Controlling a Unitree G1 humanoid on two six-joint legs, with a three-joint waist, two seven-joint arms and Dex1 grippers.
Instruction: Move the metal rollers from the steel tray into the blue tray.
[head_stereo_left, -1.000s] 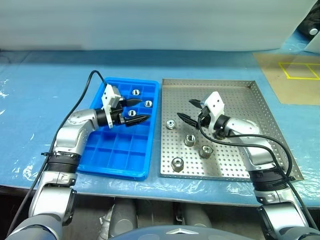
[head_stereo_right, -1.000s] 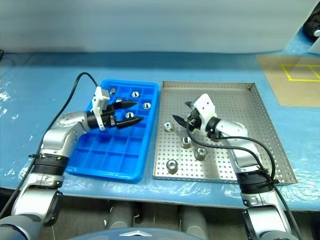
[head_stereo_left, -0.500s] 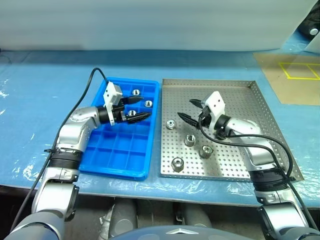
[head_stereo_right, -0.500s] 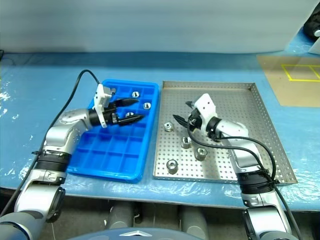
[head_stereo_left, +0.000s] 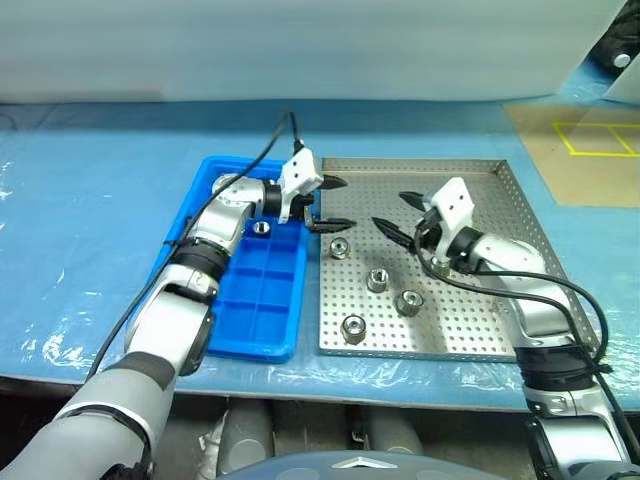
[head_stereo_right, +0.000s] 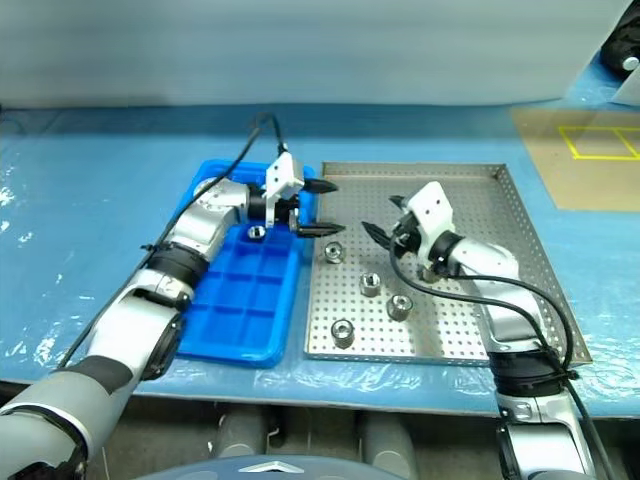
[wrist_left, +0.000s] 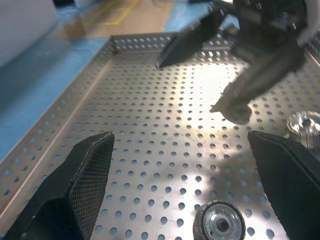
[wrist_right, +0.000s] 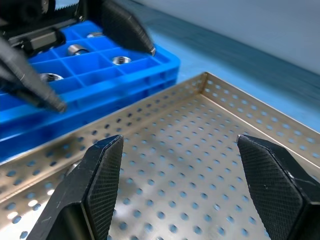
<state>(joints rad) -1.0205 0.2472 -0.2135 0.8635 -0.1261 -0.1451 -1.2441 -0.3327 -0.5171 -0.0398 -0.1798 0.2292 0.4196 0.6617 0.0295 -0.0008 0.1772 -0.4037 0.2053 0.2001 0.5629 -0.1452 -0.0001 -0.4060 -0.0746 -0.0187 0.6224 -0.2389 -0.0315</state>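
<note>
The left gripper (head_stereo_left: 333, 204), its two black fingers spread wide and empty, reaches over the left edge of the perforated silver steel tray (head_stereo_left: 480, 180). The right gripper (head_stereo_left: 398, 213) faces it, fingers parted, holding nothing. Five shiny metal rollers (head_stereo_left: 379, 281) lie on the steel floor; more sit in compartments of the bright blue plastic tray (head_stereo_left: 240, 310).

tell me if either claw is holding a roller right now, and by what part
Nothing is held. The left claw and the right claw are both open and empty above the steel tray; five metal rollers lie loose on it.
</note>
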